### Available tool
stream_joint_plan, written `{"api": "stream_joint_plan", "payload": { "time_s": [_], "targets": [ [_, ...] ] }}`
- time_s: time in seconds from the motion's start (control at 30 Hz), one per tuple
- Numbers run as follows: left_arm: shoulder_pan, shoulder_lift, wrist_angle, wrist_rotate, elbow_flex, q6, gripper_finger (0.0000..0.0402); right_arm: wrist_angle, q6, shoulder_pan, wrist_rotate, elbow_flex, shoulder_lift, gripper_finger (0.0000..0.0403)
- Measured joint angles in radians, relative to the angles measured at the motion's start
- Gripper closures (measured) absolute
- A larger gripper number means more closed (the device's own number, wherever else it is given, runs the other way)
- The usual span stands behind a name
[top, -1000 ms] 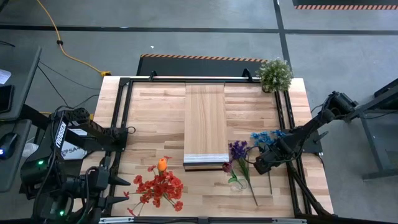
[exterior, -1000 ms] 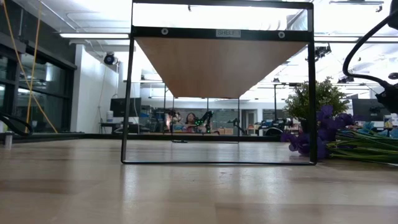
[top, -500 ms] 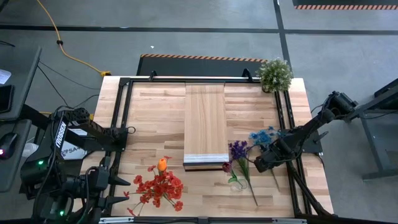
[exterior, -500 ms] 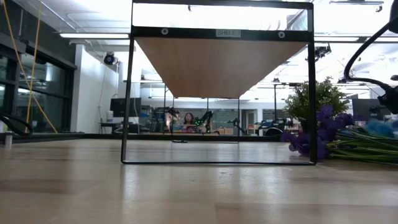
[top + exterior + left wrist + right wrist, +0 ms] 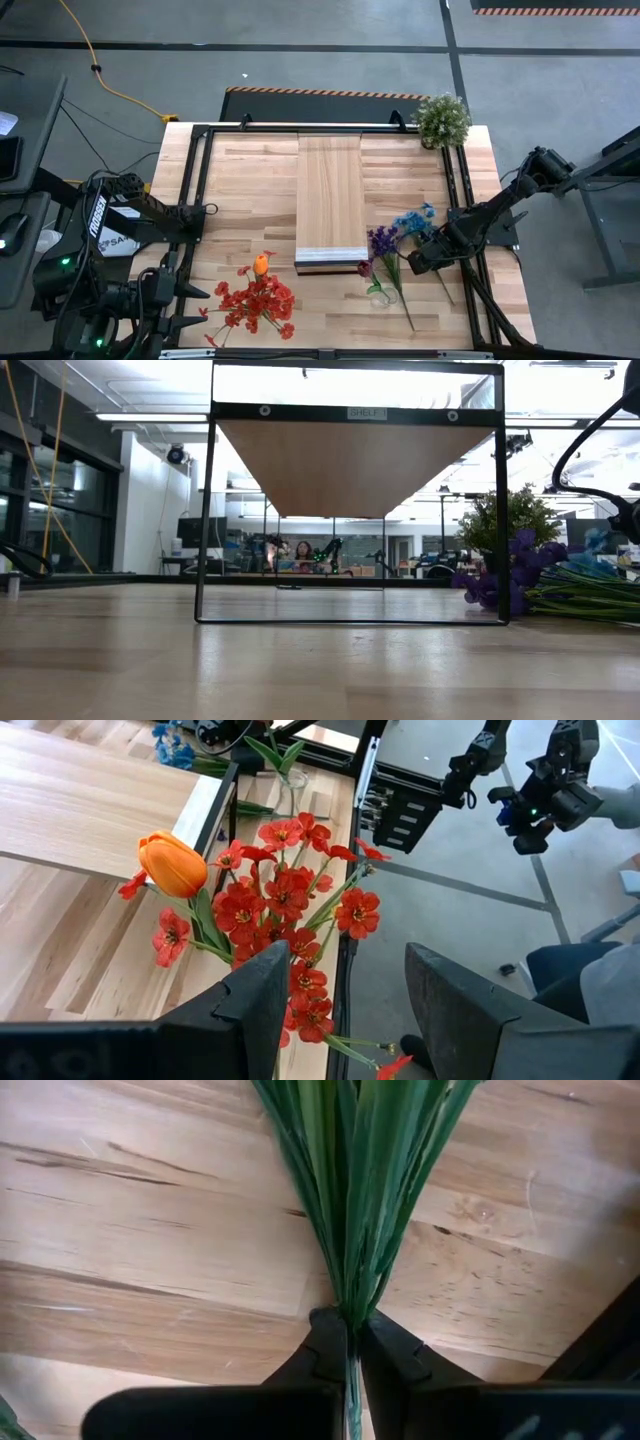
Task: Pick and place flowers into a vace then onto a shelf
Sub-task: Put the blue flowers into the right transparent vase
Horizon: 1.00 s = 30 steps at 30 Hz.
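Blue flowers (image 5: pixel 415 220) lie at the table's right, and my right gripper (image 5: pixel 420 262) is shut on their green stems. Purple flowers (image 5: pixel 382 240) lie just left of them, stems toward the near edge, beside a clear glass vase (image 5: pixel 380 295). Red flowers and an orange tulip (image 5: pixel 258 295) lie on the tabletop at the near left. My left gripper (image 5: pixel 345 980) hovers open just left of them, touching nothing. The shelf (image 5: pixel 330 200) stands raised at the table's middle. My right gripper pinches the blue flowers' bundled green stems (image 5: pixel 350 1295) between its two fingertips (image 5: pixel 325 1342). The fingers come steeply from above and lie across the stems. The stems' lower end (image 5: pixel 448 292) stays down on the table, and the blue heads (image 5: pixel 598 542) are tipped up a little.
A bushy potted plant (image 5: pixel 441 120) stands at the far right corner. A black metal frame (image 5: pixel 200 180) runs round the tabletop and the shelf (image 5: pixel 350 460) stands on its own thin wire legs. Bare wood lies left of the shelf and beneath it.
My right gripper has shut on the blue flowers' stems and rolled its wrist without shifting place. The blue flowers have swung about: the heads have moved a little toward the table's left and risen, and the stem end has moved toward the right edge.
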Motion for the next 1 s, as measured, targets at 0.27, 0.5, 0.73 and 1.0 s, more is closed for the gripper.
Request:
{"api": "stream_joint_plan", "payload": {
  "time_s": [0.27,0.5,0.73,1.0],
  "targets": [
    [0.0,0.0,-0.002,0.013,0.0,0.0,0.0169,-0.011,0.0,-0.011,0.004,-0.002,-0.048,0.0399],
    [0.0,0.0,-0.002,0.013,0.0,0.0,0.0169,-0.091,-0.02,-0.067,0.062,-0.003,-0.166,0.04],
    [0.0,0.0,-0.001,0.013,0.0,0.0,0.0169,-0.169,-0.044,-0.118,0.104,-0.002,-0.31,0.0401],
    [0.0,0.0,-0.001,0.013,0.0,0.0,0.0169,-0.176,-0.08,-0.166,0.183,-0.002,-0.453,0.0402]
  ]
}}
